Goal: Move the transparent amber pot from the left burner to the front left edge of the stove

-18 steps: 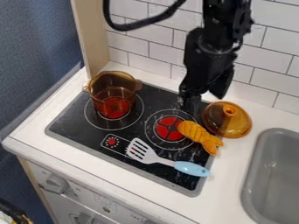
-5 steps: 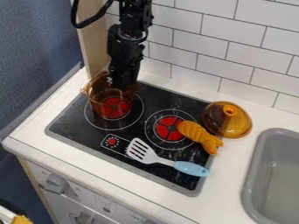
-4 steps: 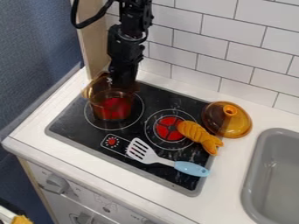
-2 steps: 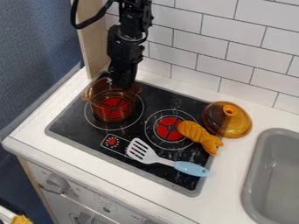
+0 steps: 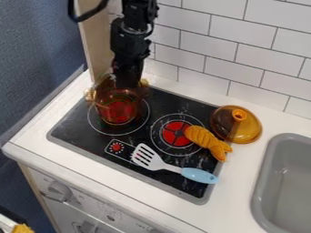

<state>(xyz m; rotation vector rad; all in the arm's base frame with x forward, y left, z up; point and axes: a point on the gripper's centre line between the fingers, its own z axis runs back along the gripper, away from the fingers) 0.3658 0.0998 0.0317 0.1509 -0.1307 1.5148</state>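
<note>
Pot (image 5: pixel 115 109): amber, at left burner (image 5: pixel 144 114) | my gripper (image 5: pixel 127 87): at pot's rear rim | jaws: closed and grip, I cannot tell | spatula (image 5: pixel 159 164): flat on stovetop (image 5: pixel 79 129)

Bright, even light; pale glare flecks the black cooktop (image 5: pixel 72 125); the pot (image 5: pixel 118 107) looks blurred.

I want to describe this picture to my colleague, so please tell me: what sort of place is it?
It looks like a toy kitchen, probably set up for robot work: a black cooktop with red burner pictures, a grey sink beside it, and a robot gripper at the amber pot.
</note>
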